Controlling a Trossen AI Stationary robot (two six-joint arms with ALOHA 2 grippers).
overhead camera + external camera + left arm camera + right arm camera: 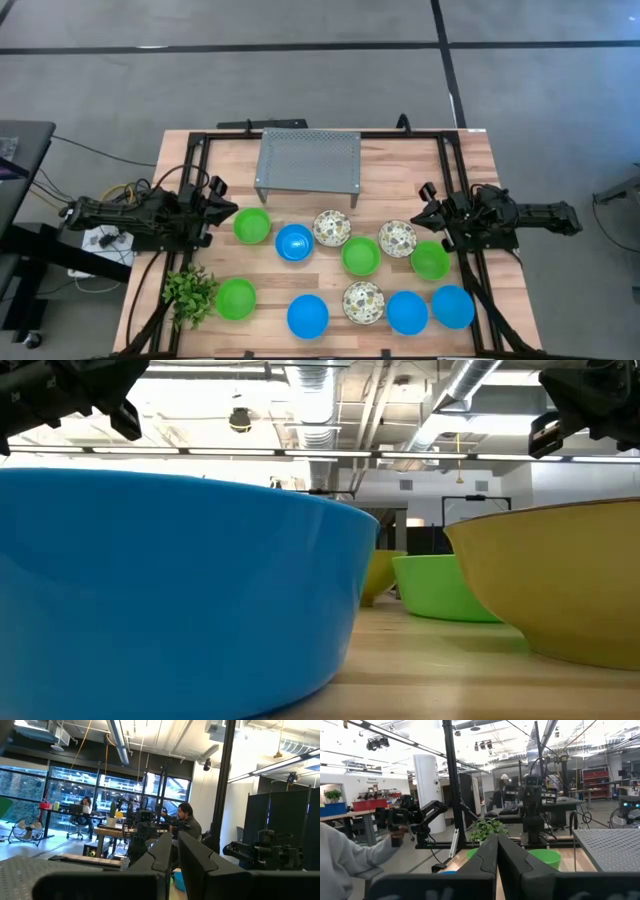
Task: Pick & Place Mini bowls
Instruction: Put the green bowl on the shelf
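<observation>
Wooden surface [470, 160] crowded: mini bowls [362, 256] nearly touching. Left claw [228, 209] and right claw [423, 212] both pressed together, idle. Risk: descending fingers nudge neighbouring bowls.

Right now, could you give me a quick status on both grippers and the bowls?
Left gripper and right gripper shut, empty. Mini bowls untouched on table. Nothing blocking.

Glossy bowls [308, 316], matt wooden table [400, 170]

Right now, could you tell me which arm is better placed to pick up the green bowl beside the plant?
Probably left: the left pincer hangs nearer the green bowl; the right pincer is across the table.
</observation>
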